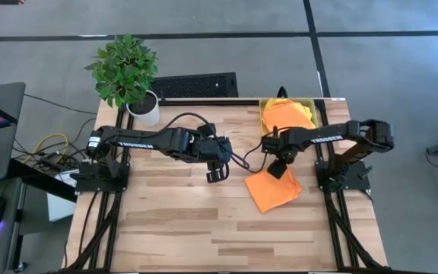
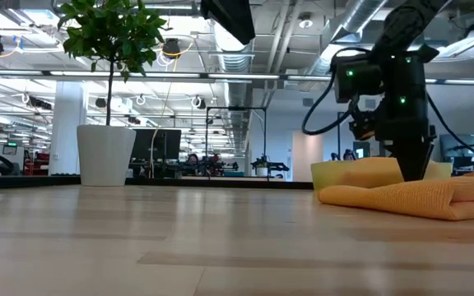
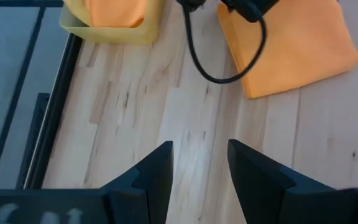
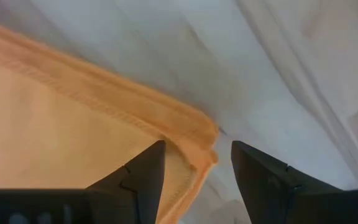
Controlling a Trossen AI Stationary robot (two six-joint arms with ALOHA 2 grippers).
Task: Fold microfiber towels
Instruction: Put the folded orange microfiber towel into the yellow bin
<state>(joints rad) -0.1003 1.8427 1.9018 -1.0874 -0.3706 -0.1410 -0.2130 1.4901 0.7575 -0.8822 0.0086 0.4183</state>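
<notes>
Orange towel point(image 4: 73, 143) corner sits right under my right pincer point(image 4: 197, 168), fingers wide, holding nothing. Next I'd pinch that corner and fold it over.

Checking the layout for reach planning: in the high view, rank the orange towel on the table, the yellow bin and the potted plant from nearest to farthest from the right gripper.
From the right gripper:
1. Orange towel, directly beneath it, right of table centre.
2. Yellow bin, far right corner, holding more cloths.
3. Potted plant, far left corner.

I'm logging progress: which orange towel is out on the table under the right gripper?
The folded orange towel lying on the bare wood, right gripper at its corner; the other cloths sit in the yellow bin.
</notes>
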